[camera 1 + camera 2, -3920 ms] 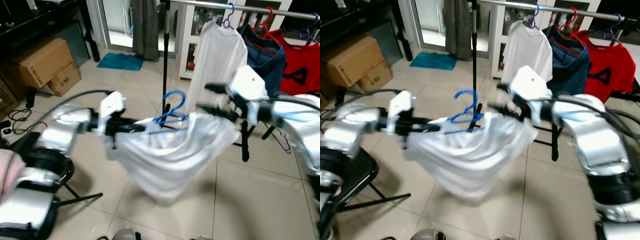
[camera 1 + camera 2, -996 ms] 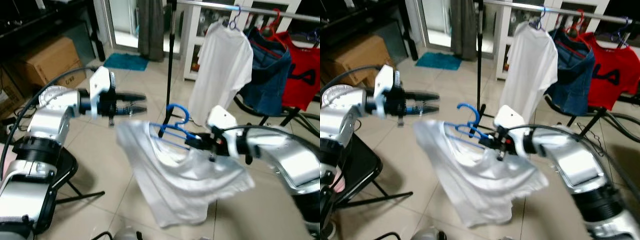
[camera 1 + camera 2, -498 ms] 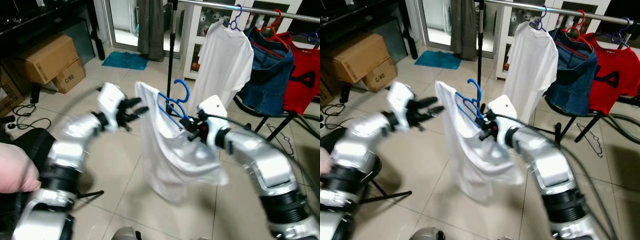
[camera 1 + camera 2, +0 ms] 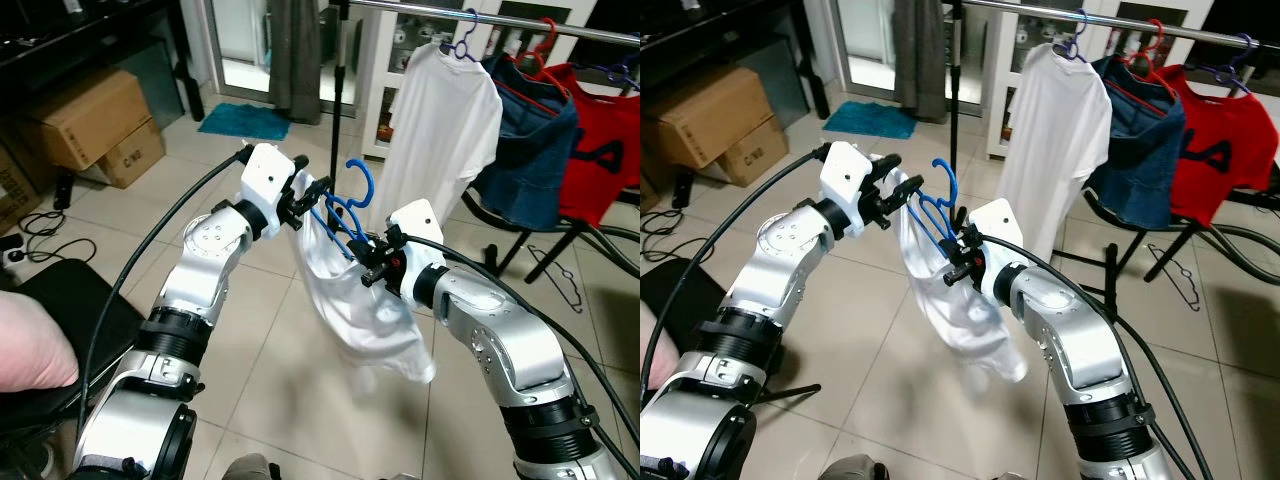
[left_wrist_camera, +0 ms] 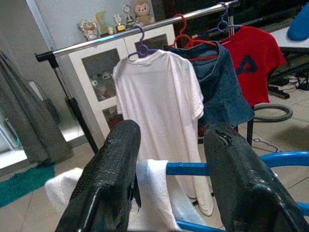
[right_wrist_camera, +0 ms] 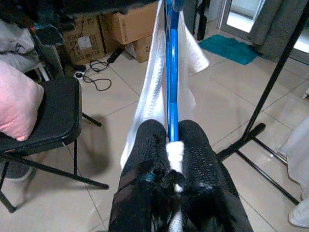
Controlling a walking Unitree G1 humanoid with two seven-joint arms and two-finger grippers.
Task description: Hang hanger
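Observation:
A blue plastic hanger carries a white garment that hangs down between my two arms. My right gripper is shut on the hanger's lower end, with a bit of white cloth pinched in as well; in the right wrist view the right gripper holds the blue bar. My left gripper is up at the garment's top corner. Its fingers stand open, and the blue bar and the white cloth lie between them. The clothes rail runs behind and above.
On the rail hang a white T-shirt, a denim garment and a red shirt. The rail's black stand pole rises just behind the hanger. Cardboard boxes sit far left, a black chair near left.
My left gripper has come up to the garment's top corner at the hanger. The right gripper has closed on the hanger, and the garment now hangs narrower between the arms.

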